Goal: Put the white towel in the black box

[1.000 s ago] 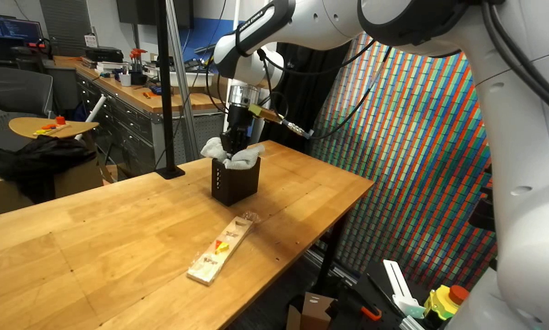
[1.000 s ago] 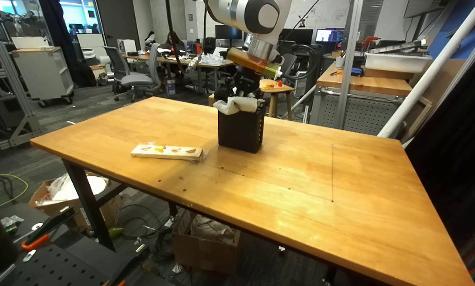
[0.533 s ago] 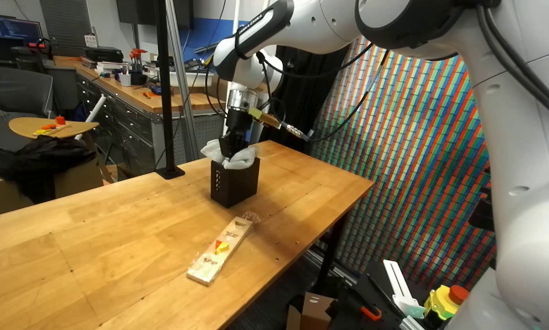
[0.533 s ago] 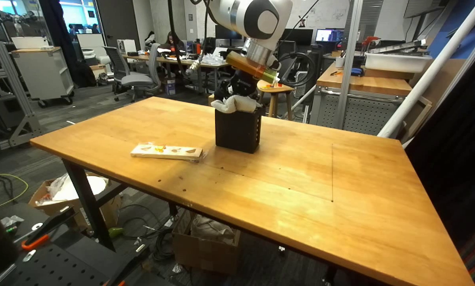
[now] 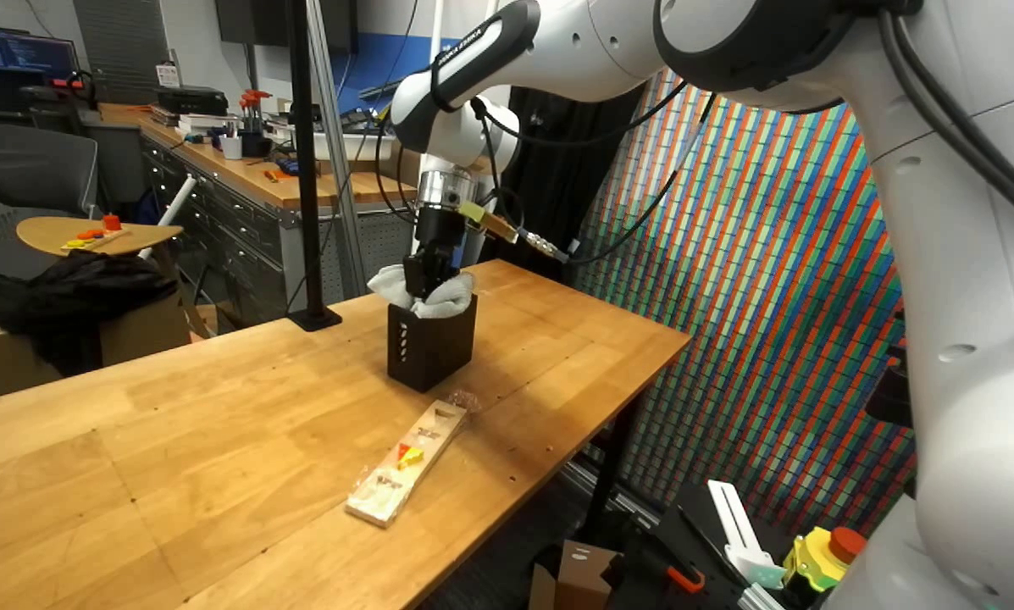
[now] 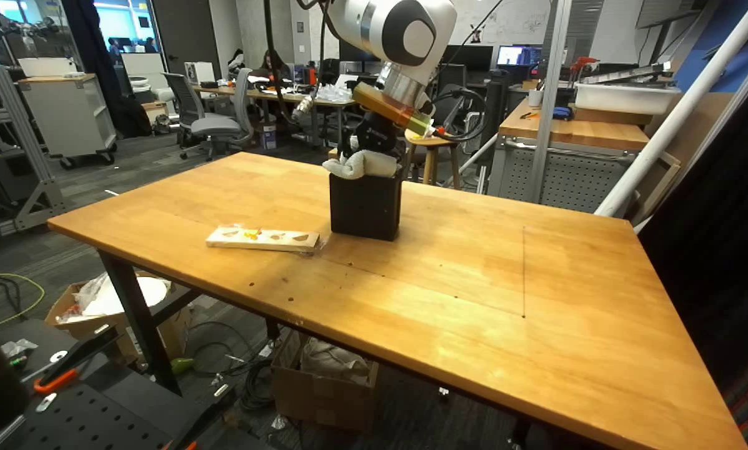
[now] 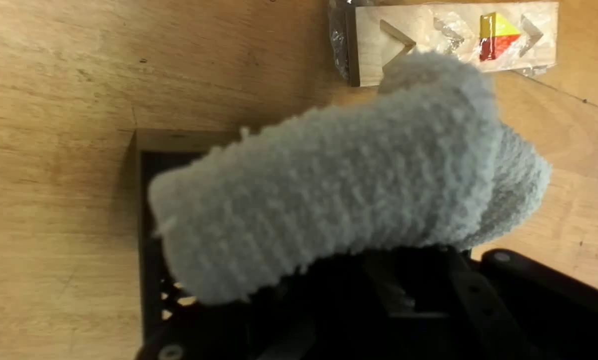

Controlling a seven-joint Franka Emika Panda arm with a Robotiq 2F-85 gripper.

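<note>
- White towel [image 7: 328,195]: bunched in the mouth of the black box [image 5: 430,356], part of it apparently down inside, thick folds standing above the rim and lapping over it in both exterior views. The box stands upright on the table [image 5: 218,432], near the wooden strip [image 6: 261,239].
- My gripper [image 5: 426,288]: pointing down among the folds. Fingertips hidden by cloth and shadow; I cannot tell whether they are spread, pressed together or pinching a fold.
- Material, as I judge it: fluffy ribbed pile, soft, limp, probably light; nothing to break, unlikely to slip. I would expect it to spring up a little after each push.
- Best hold: the raised fold above the rim, pinched across its thickness. The overhanging ends look better tucked inward from above than lifted out.
- Hazard: the pile may catch on me at withdrawal, and the box, likely light itself, could slide or rise with the cloth.
- Stage, as I judge it: placing nearly done; the overhanging folds remain to be seated below the rim.
</note>
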